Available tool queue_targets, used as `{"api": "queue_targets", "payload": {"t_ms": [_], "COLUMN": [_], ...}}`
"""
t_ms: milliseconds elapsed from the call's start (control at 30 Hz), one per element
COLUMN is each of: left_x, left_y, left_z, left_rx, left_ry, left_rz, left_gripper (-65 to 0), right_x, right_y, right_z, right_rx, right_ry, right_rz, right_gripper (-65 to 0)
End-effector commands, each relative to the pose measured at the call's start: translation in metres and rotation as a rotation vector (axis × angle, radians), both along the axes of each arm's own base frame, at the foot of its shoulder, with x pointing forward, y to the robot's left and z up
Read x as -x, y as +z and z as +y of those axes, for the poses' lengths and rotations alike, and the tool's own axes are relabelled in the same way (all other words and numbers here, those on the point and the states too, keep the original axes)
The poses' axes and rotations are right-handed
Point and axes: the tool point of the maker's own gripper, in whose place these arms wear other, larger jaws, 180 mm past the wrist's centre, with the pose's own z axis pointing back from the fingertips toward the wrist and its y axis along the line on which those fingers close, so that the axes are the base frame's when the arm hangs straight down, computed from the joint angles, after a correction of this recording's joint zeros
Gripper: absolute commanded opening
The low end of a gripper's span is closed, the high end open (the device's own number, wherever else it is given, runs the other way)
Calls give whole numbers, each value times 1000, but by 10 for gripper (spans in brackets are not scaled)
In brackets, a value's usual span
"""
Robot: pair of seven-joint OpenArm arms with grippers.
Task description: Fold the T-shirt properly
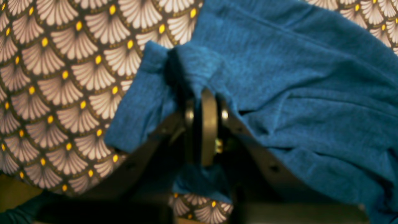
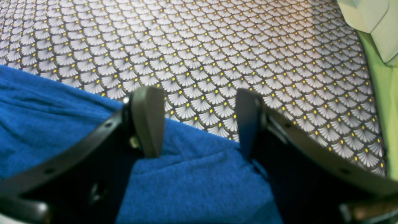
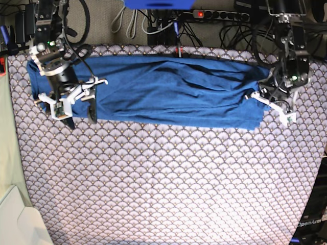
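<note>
Shirt (image 3: 168, 92): long blue band across the tablecloth (image 3: 168, 178).
Left gripper (image 1: 203, 93): jaws pinching shirt edge, view blurry.
Right gripper (image 2: 199, 121): jaws spread, seemingly above shirt.

Only one text can be read: "OpenArm" in pale letters on a dark part (image 3: 310, 224) at the near right corner (small, a little blurred).

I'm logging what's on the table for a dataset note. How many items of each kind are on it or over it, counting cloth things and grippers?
T-shirt: 1
Tablecloth: 1
Grippers: 2, left gripper shut on the T-shirt, right gripper open over it
Total: 4
</note>
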Motion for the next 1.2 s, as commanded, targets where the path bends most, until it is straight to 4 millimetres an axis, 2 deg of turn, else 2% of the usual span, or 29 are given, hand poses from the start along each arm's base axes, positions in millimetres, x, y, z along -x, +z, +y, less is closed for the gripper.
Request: {"api": "queue_targets", "payload": {"t_ms": [0,100,167,200,367,433,767,833,967,1167], "left_x": [-14,-14,-13,-13,-10,-11,-13,-14,-16,-8], "left_y": [13,11,9,9,5,6,13,20,41,44], "left_z": [-2,-7,-12,-14,-18,-18,-15,-14,4,28], "left_rx": [6,21,35,43,55,54,37,28,-6,-67], "left_ry": [-4,-1,1,2,11,11,6,4,25,2], "left_rz": [-49,-49,-48,-48,-42,-44,-60,-80,-112,-28], "left_gripper": [-644,-637,-579,-518,-109,0,0,0,0,0], "right_x": [-4,-4,-5,-5,-6,-7,-10,-10,-10,-11], "right_y": [14,15,16,16,17,17,20,20,20,20], "right_z": [1,1,1,1,1,1,1,1,1,1], "right_rx": [-12,-12,-12,-12,-12,-12,-12,-12,-12,-12], "right_ry": [7,7,7,7,7,7,6,6,6,6], "right_rz": [-54,-55,-58,-60,-63,-64,-75,-75,-74,-75], "right_gripper": [-280,-280,-280,-280,-280,-280,-280,-280,-280,-280]}}
